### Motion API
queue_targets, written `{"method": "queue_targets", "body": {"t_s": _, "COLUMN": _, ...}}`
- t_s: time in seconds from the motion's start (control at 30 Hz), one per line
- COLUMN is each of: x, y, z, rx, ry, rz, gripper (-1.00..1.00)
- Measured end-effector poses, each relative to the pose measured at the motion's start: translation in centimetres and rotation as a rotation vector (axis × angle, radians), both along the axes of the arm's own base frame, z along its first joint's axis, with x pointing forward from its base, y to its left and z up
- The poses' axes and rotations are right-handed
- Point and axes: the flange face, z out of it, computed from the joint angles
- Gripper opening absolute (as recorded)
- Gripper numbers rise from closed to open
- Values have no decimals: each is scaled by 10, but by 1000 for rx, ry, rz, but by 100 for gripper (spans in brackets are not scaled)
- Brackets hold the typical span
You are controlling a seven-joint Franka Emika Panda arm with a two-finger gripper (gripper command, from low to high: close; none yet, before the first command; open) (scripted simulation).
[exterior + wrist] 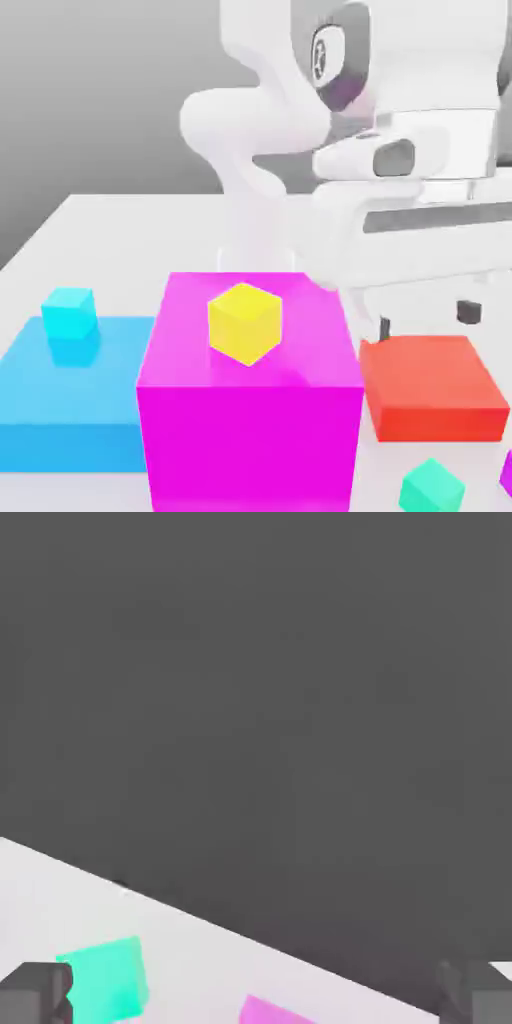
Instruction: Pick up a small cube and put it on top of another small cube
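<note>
The small teal-green cube lies on the white table near the front, at the exterior view's right; in the hand view the cube sits close to one fingertip. My gripper hangs open above the far side of a red block, well above and behind the cube, with nothing between its fingers. In the hand view the gripper shows two dark tips spread wide. A yellow small cube rests on a big magenta block. A cyan small cube rests on a flat blue block.
The big magenta block stands tall at the centre front. The flat blue block lies at its left, the low red block at its right. A purple piece pokes in at the right edge. The white arm rises behind.
</note>
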Motion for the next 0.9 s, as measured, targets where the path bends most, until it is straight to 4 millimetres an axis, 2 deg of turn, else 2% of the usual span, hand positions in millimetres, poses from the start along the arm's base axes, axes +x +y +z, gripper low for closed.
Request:
{"method": "queue_targets", "body": {"t_s": 0.1, "x": -4, "y": 16, "z": -55, "rx": -15, "ry": 74, "rz": 51, "gripper": 0}}
{"method": "queue_targets", "body": {"t_s": 0.23, "x": -19, "y": 39, "z": -127, "rx": -30, "ry": 173, "rz": 128, "gripper": 0}}
{"method": "queue_targets", "body": {"t_s": 0.4, "x": -26, "y": 46, "z": -202, "rx": -33, "ry": 205, "rz": 152, "gripper": 0}}
{"method": "queue_targets", "body": {"t_s": 0.43, "x": -26, "y": 46, "z": -211, "rx": -34, "ry": 205, "rz": 152, "gripper": -100}}
{"method": "queue_targets", "body": {"t_s": 0.63, "x": -27, "y": 46, "z": -215, "rx": -34, "ry": 206, "rz": 153, "gripper": -100}}
{"method": "queue_targets", "body": {"t_s": 0.67, "x": -26, "y": 46, "z": -210, "rx": -34, "ry": 206, "rz": 153, "gripper": -100}}
{"method": "queue_targets", "body": {"t_s": 0.83, "x": -29, "y": 51, "z": -151, "rx": -40, "ry": 189, "rz": 174, "gripper": -100}}
{"method": "queue_targets", "body": {"t_s": 0.9, "x": -15, "y": 30, "z": -120, "rx": -63, "ry": 121, "rz": 154, "gripper": -100}}
